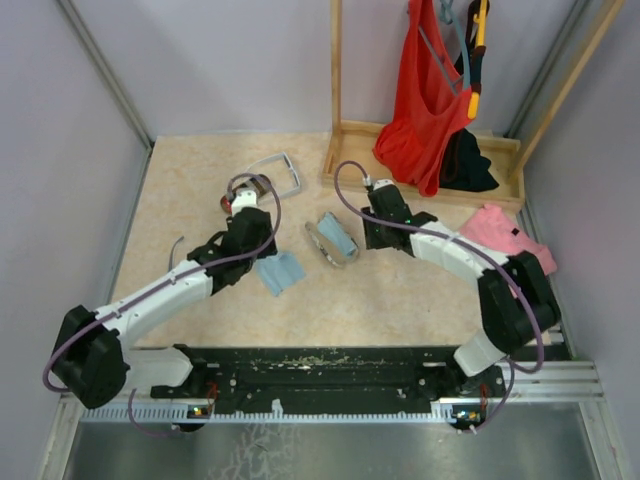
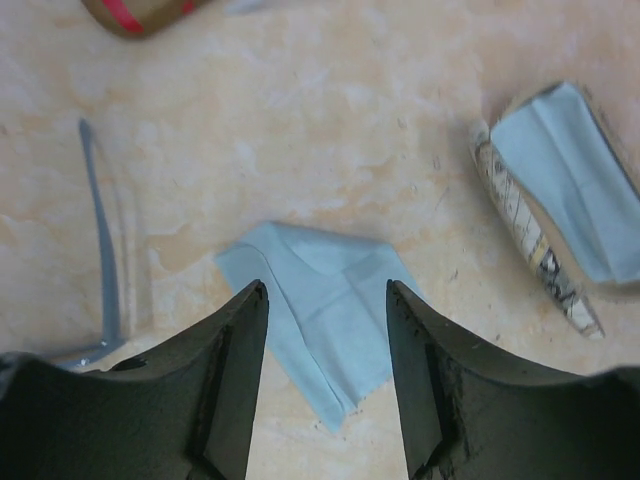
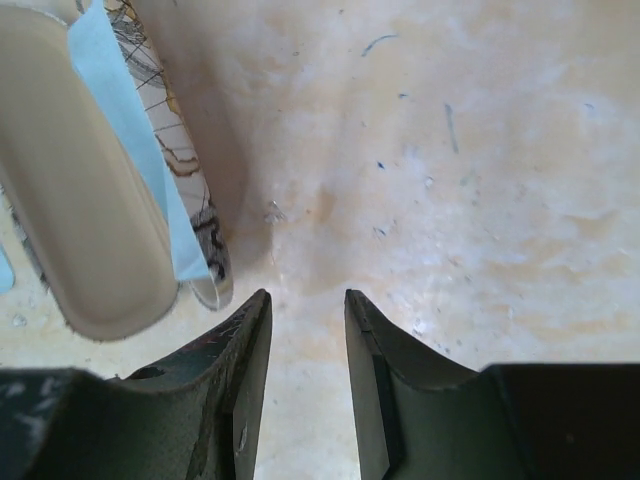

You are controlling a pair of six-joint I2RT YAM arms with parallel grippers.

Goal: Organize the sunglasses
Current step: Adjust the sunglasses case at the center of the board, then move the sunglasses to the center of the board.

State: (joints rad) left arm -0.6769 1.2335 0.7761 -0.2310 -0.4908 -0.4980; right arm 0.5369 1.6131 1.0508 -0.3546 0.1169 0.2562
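Sunglasses lie in two spots on the table (image 1: 400, 300), and neither pair is held. The pale-framed pair (image 1: 293, 170) sits far back, just beside the right of the brown-striped case (image 1: 255, 190). The dark wire pair (image 2: 100, 240) lies at the left, with one thin arm plain in the left wrist view.

The left gripper (image 2: 326, 290) hangs just right of the wire pair, over a loose light blue cloth (image 2: 320, 330) that lies flat. Its jaws stand apart with nothing between them.

Right of that cloth, the grey-patterned case (image 2: 520, 215) lies open with a second blue cloth (image 2: 560, 180) inside. The right gripper (image 3: 306, 295) is just right of this case, low over bare table, its jaws parted and empty.

At the far right, a red garment (image 1: 425, 90) hangs from a wooden rack (image 1: 335, 90).
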